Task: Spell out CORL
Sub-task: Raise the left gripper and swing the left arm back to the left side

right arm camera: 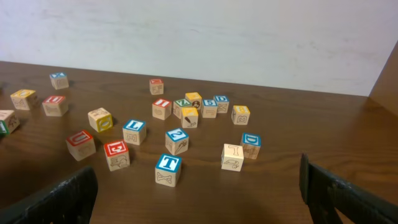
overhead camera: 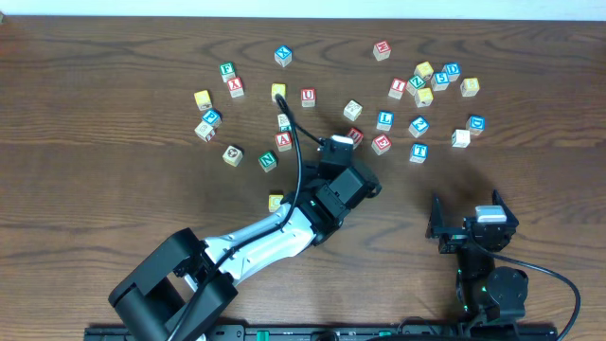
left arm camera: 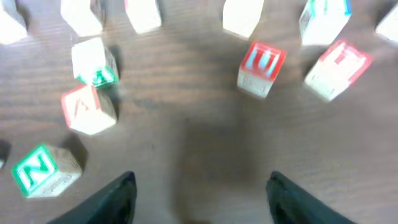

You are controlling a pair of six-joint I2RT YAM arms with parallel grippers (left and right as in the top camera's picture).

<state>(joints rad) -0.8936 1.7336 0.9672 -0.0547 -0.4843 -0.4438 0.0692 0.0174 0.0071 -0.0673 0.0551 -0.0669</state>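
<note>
Yellow cube (overhead camera: 276,202) stands near the front of the bench (overhead camera: 95,189), the left arm hiding the space beside it, so I judge at least one letter is set, the blue L cube (overhead camera: 384,120) waits in the scattered group behind, and left claw (left arm camera: 200,180) and right claw (right arm camera: 196,190) are both open, empty.

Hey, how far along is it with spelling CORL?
Under way. One yellow cube sits apart beside the left arm, possibly a first letter. The left claw hangs open and empty over bare table. The left arm hides any row; the blue L lies among scattered cubes.
</note>
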